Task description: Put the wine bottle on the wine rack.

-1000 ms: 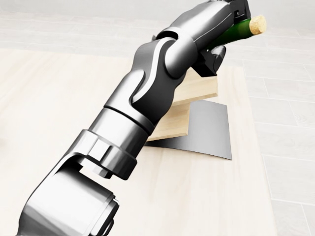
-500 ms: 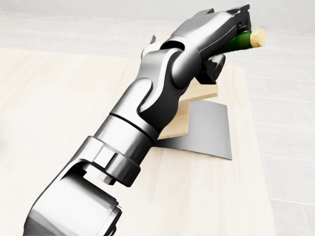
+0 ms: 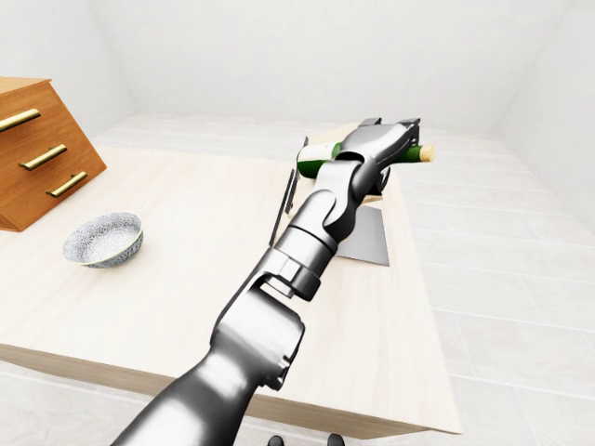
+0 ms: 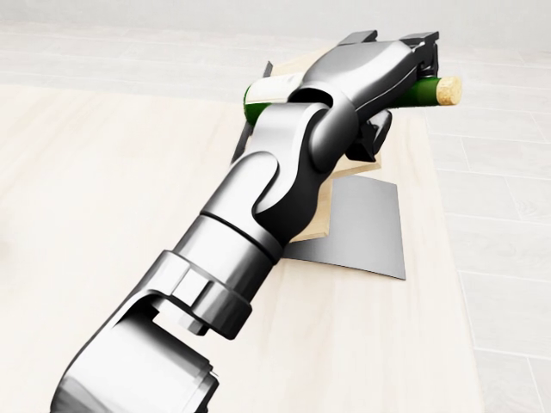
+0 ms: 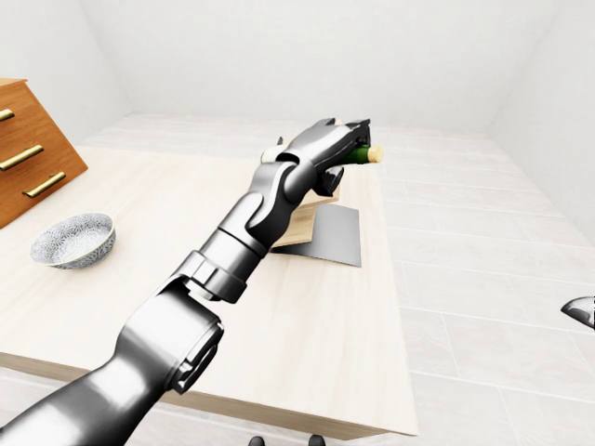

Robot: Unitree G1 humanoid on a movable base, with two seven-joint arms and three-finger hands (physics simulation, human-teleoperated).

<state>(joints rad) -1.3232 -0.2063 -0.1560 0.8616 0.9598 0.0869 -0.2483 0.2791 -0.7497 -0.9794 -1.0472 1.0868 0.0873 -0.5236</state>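
My left hand (image 4: 398,90) is shut on the green wine bottle (image 4: 258,95), gripping its neck just behind the cork (image 4: 448,89). The bottle lies nearly level, white-labelled body to the left and cork to the right, just above the wine rack (image 4: 355,160), a stepped wooden stand on a dark metal base (image 4: 368,225). My forearm hides the bottle's middle and most of the rack, so I cannot tell whether bottle and rack touch. A small dark shape at the right edge of the right-eye view may be my right hand (image 5: 582,311); its fingers do not show.
A patterned bowl (image 3: 104,239) sits on the light wooden table (image 3: 186,279) at the left. A wooden drawer cabinet (image 3: 37,149) with brass handles stands at the far left. The table's right edge (image 3: 418,279) runs close beside the rack, with tiled floor beyond.
My left arm has swung right and rolled, uncovering the bottle's labelled body to the left of the forearm. The bottle has levelled out and the cork has dropped slightly.
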